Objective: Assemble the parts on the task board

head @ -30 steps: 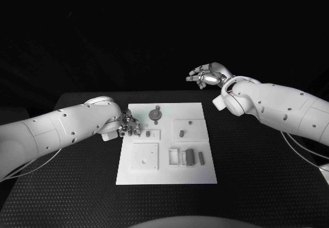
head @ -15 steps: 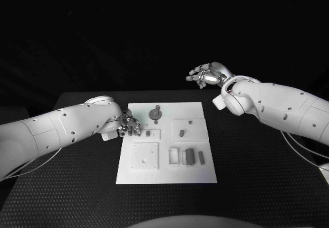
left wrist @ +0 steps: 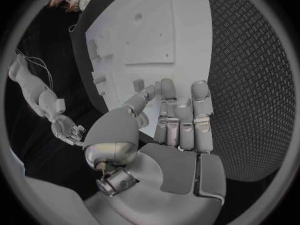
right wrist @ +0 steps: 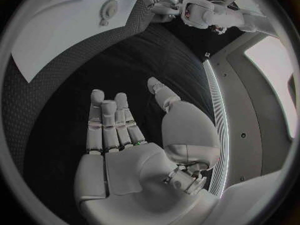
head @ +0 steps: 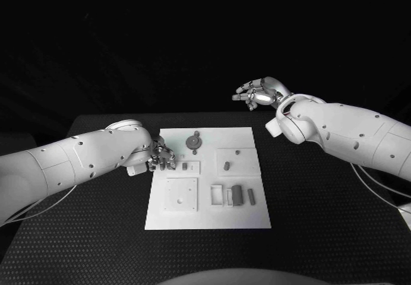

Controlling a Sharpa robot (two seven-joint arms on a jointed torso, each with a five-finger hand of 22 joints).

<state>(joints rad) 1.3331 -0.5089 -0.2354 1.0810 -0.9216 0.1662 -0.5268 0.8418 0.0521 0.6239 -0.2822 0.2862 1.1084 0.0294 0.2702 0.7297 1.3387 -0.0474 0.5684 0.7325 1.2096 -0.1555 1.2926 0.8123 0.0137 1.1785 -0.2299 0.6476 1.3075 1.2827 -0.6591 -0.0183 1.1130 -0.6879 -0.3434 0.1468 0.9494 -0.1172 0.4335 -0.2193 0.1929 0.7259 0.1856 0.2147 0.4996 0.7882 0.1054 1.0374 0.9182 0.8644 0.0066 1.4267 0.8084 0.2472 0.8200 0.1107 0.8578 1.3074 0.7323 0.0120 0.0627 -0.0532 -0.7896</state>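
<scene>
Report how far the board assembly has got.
Done: a gear sits at the board's far end. In hand: nothing clearly; the left hand rests at the board's left edge, and whether it pinches anything is unclear. The right hand hangs open beyond the table. Left: loose parts lie near the board's right side.

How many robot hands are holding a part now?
0. The left hand rests at the task board's left edge; the right hand hangs raised beyond the table, holding nothing.
</scene>
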